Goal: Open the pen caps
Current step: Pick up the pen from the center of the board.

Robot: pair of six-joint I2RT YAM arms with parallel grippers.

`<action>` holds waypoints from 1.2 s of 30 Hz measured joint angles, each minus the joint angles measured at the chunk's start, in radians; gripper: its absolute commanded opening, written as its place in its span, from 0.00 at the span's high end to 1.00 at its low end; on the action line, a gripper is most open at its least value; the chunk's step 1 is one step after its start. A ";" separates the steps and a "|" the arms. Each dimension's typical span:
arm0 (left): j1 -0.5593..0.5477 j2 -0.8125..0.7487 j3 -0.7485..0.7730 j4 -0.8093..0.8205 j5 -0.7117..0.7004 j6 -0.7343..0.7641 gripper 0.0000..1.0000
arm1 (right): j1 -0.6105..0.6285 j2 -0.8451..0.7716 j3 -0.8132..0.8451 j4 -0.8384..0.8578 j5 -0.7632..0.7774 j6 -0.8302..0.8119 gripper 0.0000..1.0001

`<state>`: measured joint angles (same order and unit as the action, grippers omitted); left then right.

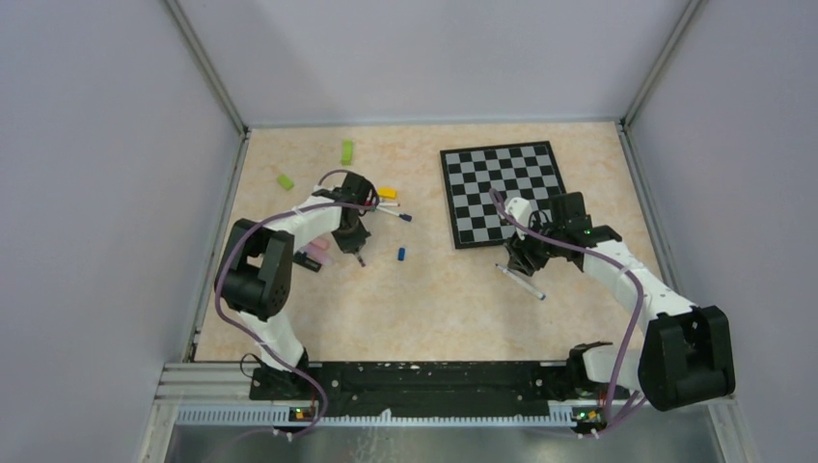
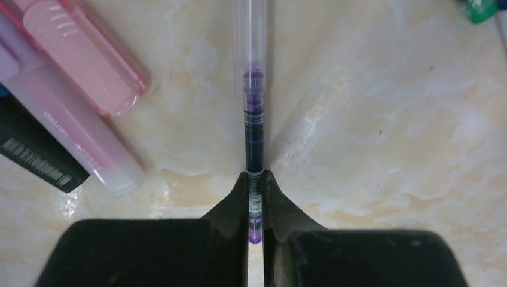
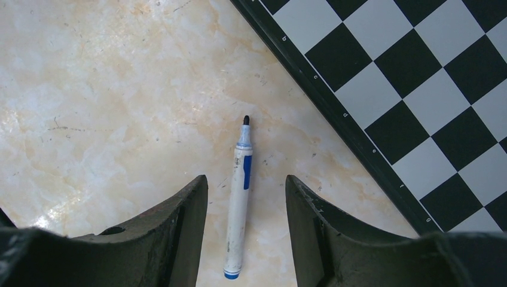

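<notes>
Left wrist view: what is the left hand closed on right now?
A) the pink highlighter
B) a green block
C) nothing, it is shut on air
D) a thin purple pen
D: the left hand is shut on the thin purple pen, whose barrel runs straight out between the fingers, while the pink highlighter lies apart to one side.

A beige marbled tabletop (image 1: 434,309) is enclosed on three sides by plain pale lavender walls (image 1: 424,58). The back corners are marked by grey metal struts (image 1: 205,68). The near edge is bordered by a ribbed aluminium rail (image 1: 203,386). Soft, even light is cast throughout.
</notes>
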<state>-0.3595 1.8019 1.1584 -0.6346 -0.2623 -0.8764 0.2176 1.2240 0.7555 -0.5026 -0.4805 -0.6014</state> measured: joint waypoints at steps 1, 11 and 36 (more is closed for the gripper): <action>0.000 -0.018 -0.019 0.001 0.010 0.007 1.00 | 0.000 0.000 0.000 0.000 0.000 0.000 0.50; 0.000 -0.370 -0.249 0.180 0.182 0.086 1.00 | 0.000 -0.001 0.000 -0.008 -0.047 -0.001 0.50; -0.391 -0.557 -0.654 1.391 0.447 -0.013 1.00 | -0.005 -0.117 -0.162 0.480 -0.713 0.638 0.31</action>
<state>-0.7502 1.2449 0.5041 0.7567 0.1844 -0.8890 0.2131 1.1069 0.5934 -0.0231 -1.1931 0.0364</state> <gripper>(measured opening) 0.090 0.675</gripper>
